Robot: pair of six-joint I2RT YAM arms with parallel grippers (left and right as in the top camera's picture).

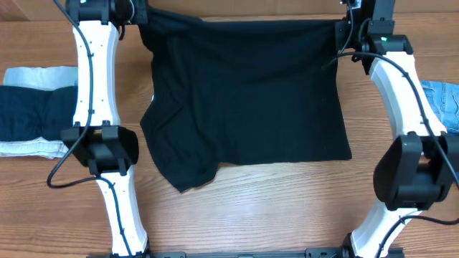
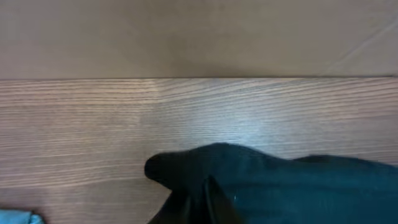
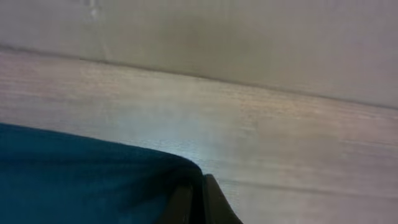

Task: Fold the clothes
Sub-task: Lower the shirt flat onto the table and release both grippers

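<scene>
Obs: left end effector (image 2: 206, 204) jaws narrow, pinched on the far left corner of the black garment (image 1: 247, 93); the cloth bunches into a dark hump just ahead of the grip. Right end effector (image 3: 200, 202) jaws narrow, clamped on the garment's far right corner; the hem runs off leftward from the grip. Garment is spread with its far edge held up off the wooden bench (image 1: 287, 208) and only its near part lying on it, roughly rectangular, with a creased flap jutting out at its near left corner. Left of the garment: dark navy garment (image 1: 29, 111) lying on pale folded cloth (image 1: 32, 148). Right of the garment, apart from it: light-blue denim (image 1: 443, 100) at the frame edge.
</scene>
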